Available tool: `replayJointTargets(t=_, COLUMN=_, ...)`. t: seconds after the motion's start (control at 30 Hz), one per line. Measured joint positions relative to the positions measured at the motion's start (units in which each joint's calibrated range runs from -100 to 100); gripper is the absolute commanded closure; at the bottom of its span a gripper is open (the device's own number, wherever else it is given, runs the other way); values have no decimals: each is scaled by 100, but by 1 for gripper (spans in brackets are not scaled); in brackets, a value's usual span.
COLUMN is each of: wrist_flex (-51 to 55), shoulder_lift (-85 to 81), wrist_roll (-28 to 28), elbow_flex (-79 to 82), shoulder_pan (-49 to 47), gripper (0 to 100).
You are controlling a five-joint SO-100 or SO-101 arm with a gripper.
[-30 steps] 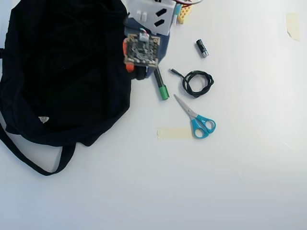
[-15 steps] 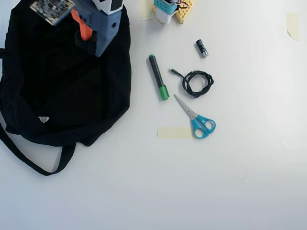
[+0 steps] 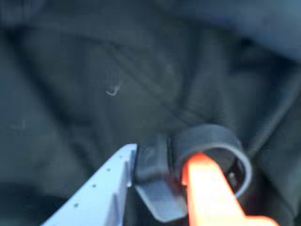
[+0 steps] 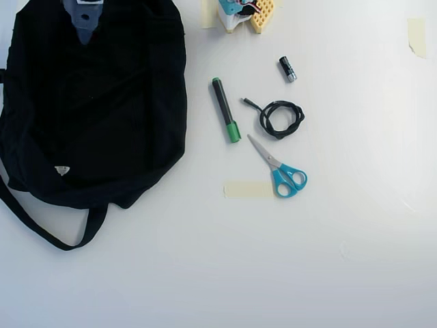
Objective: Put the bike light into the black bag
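Stage: carry over bag (image 4: 102,123) | jaws (image 3: 160,188): clenched on light (image 3: 188,165), orange finger (image 3: 211,193) through its loop for a sure hold | light: above dark fabric, far left, ready for release | marker (image 4: 224,109), scissors (image 4: 280,167): aside on table (image 4: 273,260)

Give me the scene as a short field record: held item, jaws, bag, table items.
held: bike light, loop strap around the orange jaw
gripper: jaws shut on the light
under gripper: dark fabric of the bag, wrist view
arm: at the bag's top edge, overhead view
table: marker, cable, scissors, cylinder, tape
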Motion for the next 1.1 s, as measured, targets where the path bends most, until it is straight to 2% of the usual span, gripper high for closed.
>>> replayJointTargets(t=0.13, wrist_flex=-842, shoulder_lift=0, wrist_roll=0, elbow_flex=1171, shoulder_pan=140, gripper=96)
replayJointTargets(t=0.23, wrist_flex=-867, shoulder_lift=17, wrist_roll=-15, elbow_flex=1274, shoulder_pan=140, gripper=75)
replayJointTargets(t=0.33, wrist_flex=-859, shoulder_lift=17, wrist_roll=-15, elbow_flex=1274, shoulder_pan=140, gripper=72)
replayJointTargets(t=0.43, wrist_flex=-550, shoulder_lift=-25, wrist_roll=-15, elbow_flex=1274, shoulder_pan=-118, gripper=72)
replayJointTargets(t=0.5, wrist_flex=-283, shoulder_lift=-672, wrist_roll=-15, elbow_flex=1281, shoulder_pan=-985, gripper=77)
replayJointTargets(t=0.57, wrist_flex=-215, shoulder_lift=-1519, wrist_roll=-15, elbow_flex=1266, shoulder_pan=-2190, gripper=97)
replayJointTargets(t=0.63, wrist_flex=-206, shoulder_lift=-2009, wrist_roll=-34, elbow_flex=1266, shoulder_pan=-2866, gripper=98)
replayJointTargets(t=0.73, wrist_flex=-215, shoulder_lift=-2142, wrist_roll=-112, elbow_flex=1132, shoulder_pan=-4710, gripper=98)
replayJointTargets(t=0.77, wrist_flex=-215, shoulder_lift=-2159, wrist_roll=-127, elbow_flex=1061, shoulder_pan=-4989, gripper=98)
replayJointTargets(t=0.87, wrist_flex=-215, shoulder_lift=-2399, wrist_roll=-347, elbow_flex=873, shoulder_pan=-5518, gripper=98)
replayJointTargets(t=0.97, wrist_flex=60, shoulder_lift=-2798, wrist_roll=-357, elbow_flex=873, shoulder_pan=-6091, gripper=98)
replayJointTargets(t=1.1, wrist_flex=524, shoulder_lift=-3611, wrist_roll=-195, elbow_flex=1203, shoulder_pan=-6289, gripper=98)
